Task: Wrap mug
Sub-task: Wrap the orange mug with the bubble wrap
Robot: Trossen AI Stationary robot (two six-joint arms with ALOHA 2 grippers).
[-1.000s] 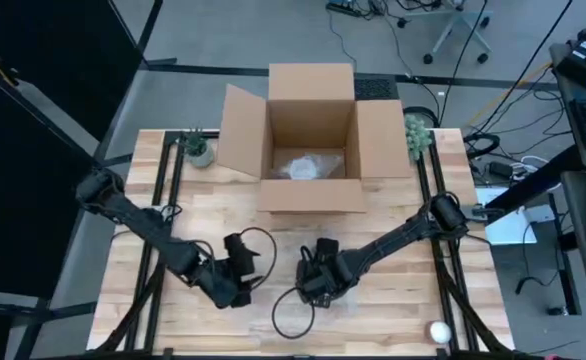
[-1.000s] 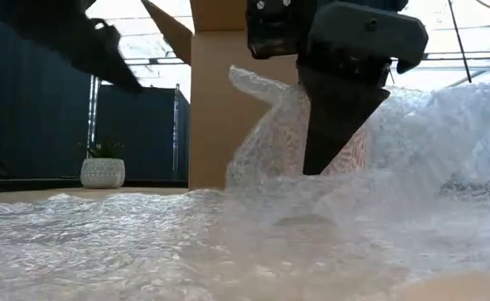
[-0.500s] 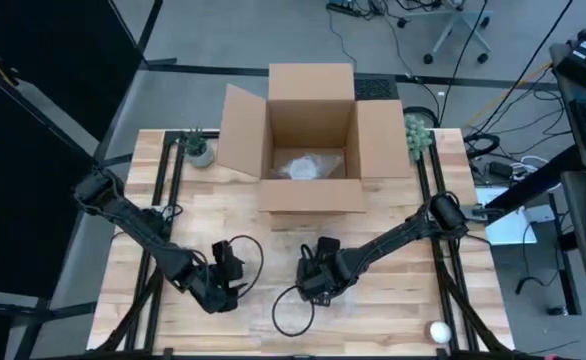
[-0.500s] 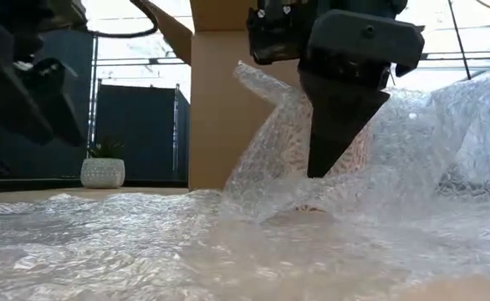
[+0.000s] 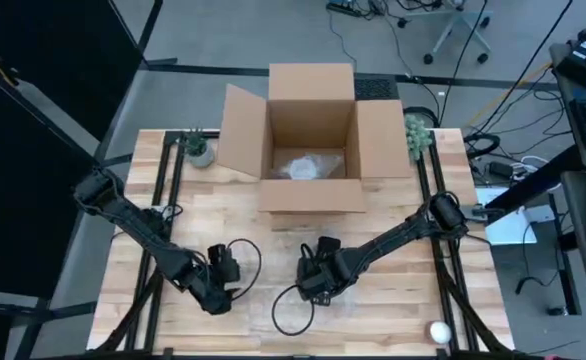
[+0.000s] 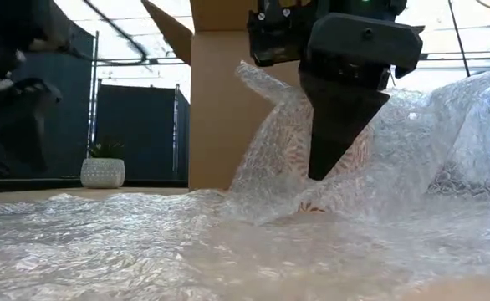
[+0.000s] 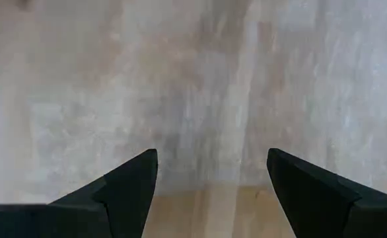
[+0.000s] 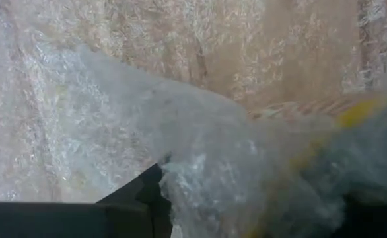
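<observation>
Mug, patterned and half hidden under bubble wrap, sits near the table's near edge, roughly at its middle. Right gripper presses down on it, pinching a fold of the wrap against the mug. Left gripper hovers to the left, fingers spread wide over flat wrap. An open cardboard box stands at the far side.

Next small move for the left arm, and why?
Probably lower the open left pincer onto the flat bubble wrap and pinch its edge. The right pincer already holds a fold up against the mug, whose other side looks unwrapped.
</observation>
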